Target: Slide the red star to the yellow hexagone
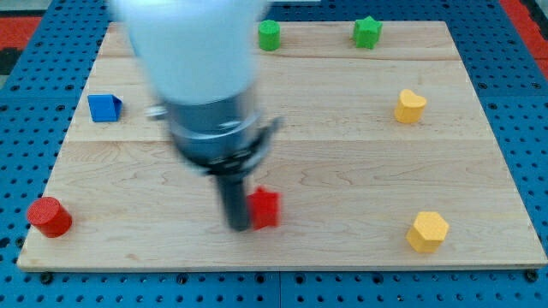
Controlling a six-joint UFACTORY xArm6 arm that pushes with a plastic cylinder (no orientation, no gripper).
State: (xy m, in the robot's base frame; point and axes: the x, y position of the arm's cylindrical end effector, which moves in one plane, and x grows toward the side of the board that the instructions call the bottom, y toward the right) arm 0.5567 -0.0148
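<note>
The red star (265, 207) lies near the bottom middle of the wooden board (342, 154). My tip (237, 227) is at the star's left side, touching or almost touching it; the rod is blurred. The yellow hexagon (427, 231) sits at the bottom right, well to the right of the star.
A yellow heart-like block (410, 106) is at the right. A green cylinder (270, 35) and a green star-like block (367, 32) are at the top. A blue block (104, 108) is at the left. A red cylinder (49, 216) is at the bottom left.
</note>
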